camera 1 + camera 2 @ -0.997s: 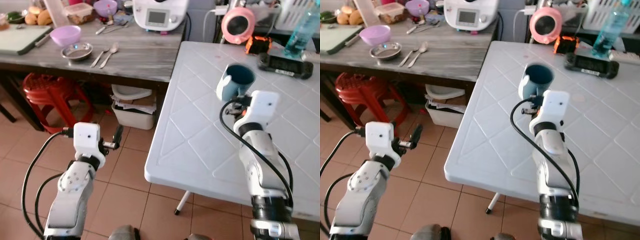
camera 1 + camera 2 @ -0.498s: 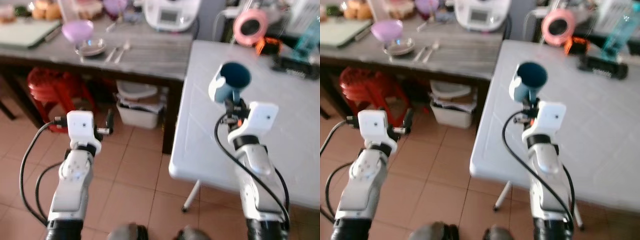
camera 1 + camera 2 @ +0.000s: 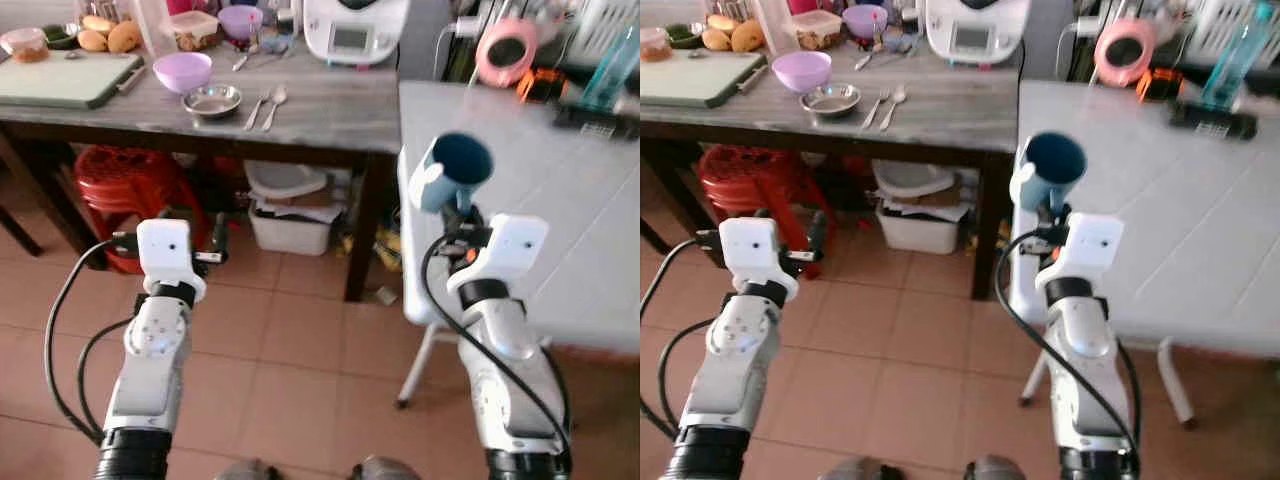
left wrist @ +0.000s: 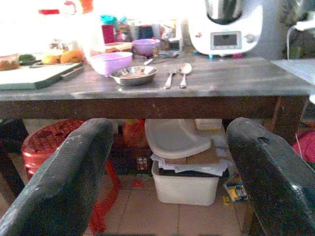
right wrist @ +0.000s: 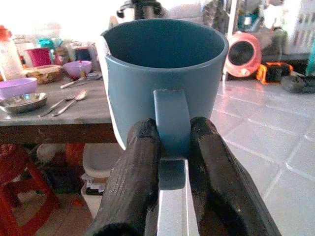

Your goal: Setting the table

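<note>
Blue mug (image 5: 165, 78) pinched by its handle in the right gripper (image 5: 172, 162), held upright over the near corner of the white table (image 3: 1200, 230); nothing visible inside. Best kept level, carried left to the wooden counter, lowered flat, then released. Left gripper (image 4: 167, 172) spread wide, holding nothing, facing the wooden counter (image 3: 330, 100) with purple bowl (image 3: 182, 71), metal dish (image 3: 211, 100), fork and spoon (image 3: 266, 105).

A grey wooden table (image 3: 300, 105) carries a purple bowl (image 3: 182, 71), steel dish (image 3: 211, 100), fork, and spoon (image 3: 266, 105).
</note>
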